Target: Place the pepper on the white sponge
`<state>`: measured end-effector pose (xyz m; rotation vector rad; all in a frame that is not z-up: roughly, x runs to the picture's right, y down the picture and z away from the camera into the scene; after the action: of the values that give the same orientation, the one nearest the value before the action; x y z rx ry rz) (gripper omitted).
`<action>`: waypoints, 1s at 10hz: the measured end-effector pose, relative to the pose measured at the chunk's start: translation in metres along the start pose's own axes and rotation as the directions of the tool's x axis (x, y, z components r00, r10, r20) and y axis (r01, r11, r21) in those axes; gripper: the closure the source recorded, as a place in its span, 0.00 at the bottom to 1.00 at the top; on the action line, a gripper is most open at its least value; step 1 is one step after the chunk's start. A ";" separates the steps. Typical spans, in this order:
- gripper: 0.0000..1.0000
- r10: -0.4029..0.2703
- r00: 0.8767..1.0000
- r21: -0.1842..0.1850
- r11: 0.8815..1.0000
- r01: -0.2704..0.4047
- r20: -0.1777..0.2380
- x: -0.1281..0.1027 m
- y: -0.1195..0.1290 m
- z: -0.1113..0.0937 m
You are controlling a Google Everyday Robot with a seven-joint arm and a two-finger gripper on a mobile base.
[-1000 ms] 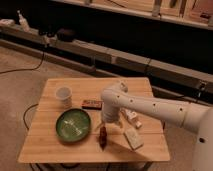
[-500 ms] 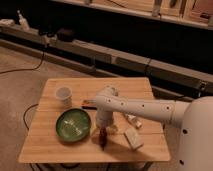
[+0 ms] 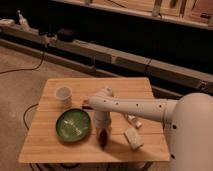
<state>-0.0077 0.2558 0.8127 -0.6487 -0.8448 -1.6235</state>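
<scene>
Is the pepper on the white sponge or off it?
Off it. The pepper is under the gripper, beside the green plate; the white sponge lies apart from it, with nothing on top.

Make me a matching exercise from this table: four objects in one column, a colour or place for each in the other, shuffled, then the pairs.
Things:
1. white cup
2. plate
3. pepper
4. white sponge

Descriptions:
A. green, just in front of the cup
B. pale block, lying apart from the pepper
C. farthest back of the four
D. dark red-brown, right under the gripper, between plate and sponge

Pairs: 1-C, 2-A, 3-D, 4-B
</scene>
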 end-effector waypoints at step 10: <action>0.69 0.292 0.950 0.118 0.953 -0.279 -0.113 -0.053 0.164 -0.097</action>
<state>0.1664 0.1912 0.7442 -0.5595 -0.6974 -1.3360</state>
